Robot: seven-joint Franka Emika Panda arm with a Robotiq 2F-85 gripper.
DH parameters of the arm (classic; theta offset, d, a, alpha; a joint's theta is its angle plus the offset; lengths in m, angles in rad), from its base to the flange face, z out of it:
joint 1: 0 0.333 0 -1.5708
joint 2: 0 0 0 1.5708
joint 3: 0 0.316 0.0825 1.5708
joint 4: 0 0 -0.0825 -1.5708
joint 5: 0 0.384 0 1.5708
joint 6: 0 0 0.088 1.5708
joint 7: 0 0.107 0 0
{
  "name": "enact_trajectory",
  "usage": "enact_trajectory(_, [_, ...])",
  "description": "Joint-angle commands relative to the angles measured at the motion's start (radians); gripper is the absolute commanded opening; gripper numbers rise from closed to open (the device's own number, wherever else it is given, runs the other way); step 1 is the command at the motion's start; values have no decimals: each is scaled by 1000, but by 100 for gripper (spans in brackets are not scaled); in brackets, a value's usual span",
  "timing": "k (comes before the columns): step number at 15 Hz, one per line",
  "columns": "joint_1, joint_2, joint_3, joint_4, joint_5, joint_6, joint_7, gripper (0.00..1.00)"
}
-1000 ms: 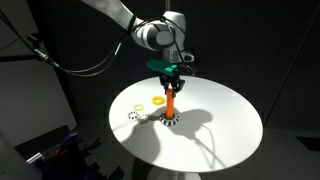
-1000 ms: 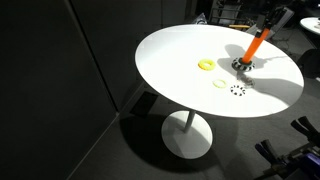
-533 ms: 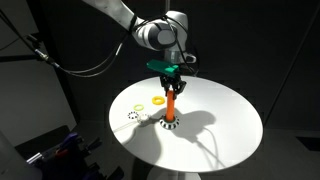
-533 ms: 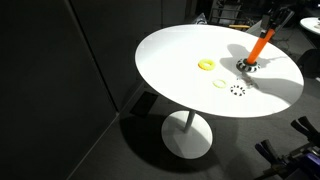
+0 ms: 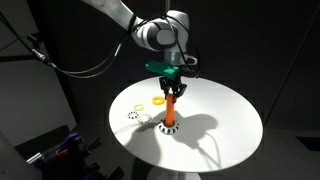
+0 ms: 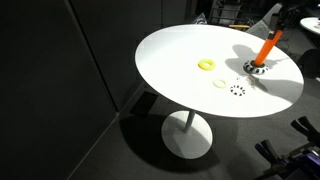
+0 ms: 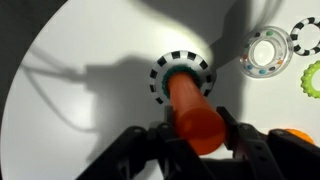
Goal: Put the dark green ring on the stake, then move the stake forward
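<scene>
- The arm (image 5: 118, 14) enters from the upper corner in an exterior view. It bends at the wrist, so the gripper (image 5: 173, 80) points straight down over the white round table (image 5: 232, 116).
- The jaws are about half closed on the top end of the stake (image 5: 170, 108). In the wrist view one dark finger (image 7: 243, 148) stands at each side of the orange peg and presses on it.
- The stake is directly under the jaws. Its checkered base is the part farthest from them, down at the table surface.
- Both exterior views show the peg leaning a little, with the top not exactly above the base. I cannot tell whether the base touches the table or is just above it.
- The dark green ring (image 7: 176, 68) is around the peg, at the bottom, lying on the checkered base, well below the jaws.
- A yellow ring (image 5: 157, 101) lies flat on the table to one side of the jaws, apart from the stake.
- A checkered ring (image 5: 134, 115) lies further out on the same side, also flat and free.
</scene>
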Motion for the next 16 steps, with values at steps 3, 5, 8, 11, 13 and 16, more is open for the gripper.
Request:
enact_trajectory(3, [-34, -99, -9, -125, -11, 48, -59, 20])
enact_trajectory(5, [-43, -118, -14, -159, -9, 74, -78, 20])
enact_trajectory(8, [-54, -141, -22, -209, -11, 118, -103, 20])
enact_trajectory(11, [-61, -167, -29, -254, -11, 156, -122, 20])
enact_trajectory(13, [-65, -184, -33, -278, -11, 172, -132, 20])
enact_trajectory(16, [-66, -206, -42, -304, -12, 178, -140, 63])
